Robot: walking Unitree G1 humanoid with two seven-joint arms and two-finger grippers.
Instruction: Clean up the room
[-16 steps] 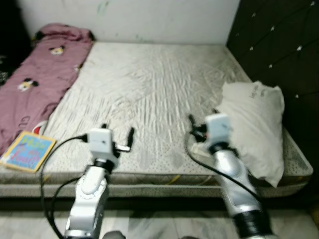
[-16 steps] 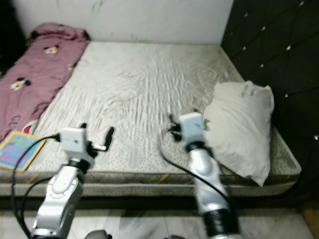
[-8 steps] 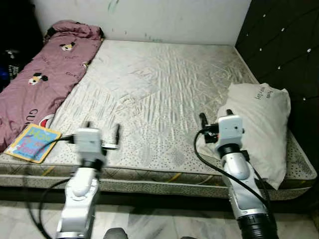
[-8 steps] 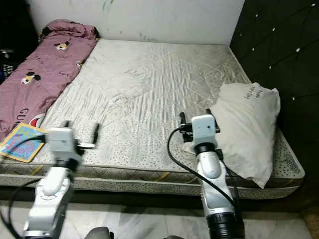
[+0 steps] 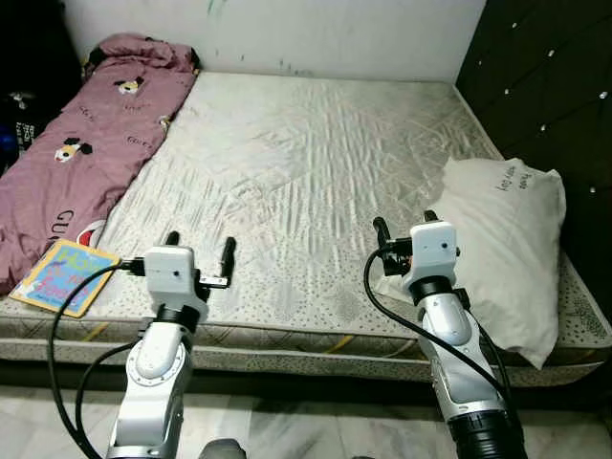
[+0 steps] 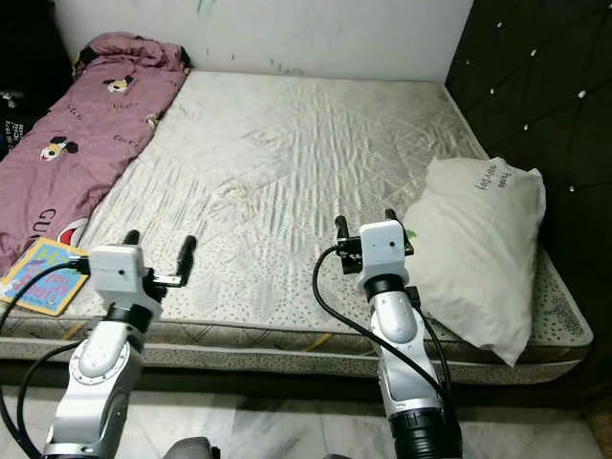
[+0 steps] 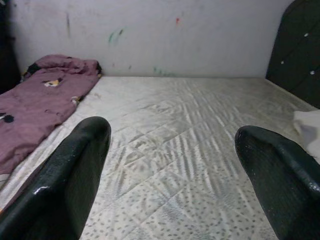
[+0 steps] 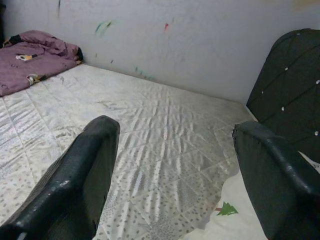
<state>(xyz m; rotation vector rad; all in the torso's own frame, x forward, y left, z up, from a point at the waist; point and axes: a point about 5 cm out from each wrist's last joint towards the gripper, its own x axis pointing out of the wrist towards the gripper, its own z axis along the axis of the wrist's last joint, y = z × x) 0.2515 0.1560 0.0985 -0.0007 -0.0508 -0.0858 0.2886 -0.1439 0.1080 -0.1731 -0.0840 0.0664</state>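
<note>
Both hands are hovering released and empty over the near edge of the bed [image 5: 316,153]. The pillow [image 5: 507,239] is lying just beside the right hand [image 5: 402,229]; the book [image 5: 65,277] is lying near the left hand [image 5: 199,247], by the blanket [image 5: 86,143]. A one-sided grab could drag the limp pillow off the edge.

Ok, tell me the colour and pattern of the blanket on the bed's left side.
The blanket is dusty pink with cartoon mouse prints, clearest in the left eye view.
</note>
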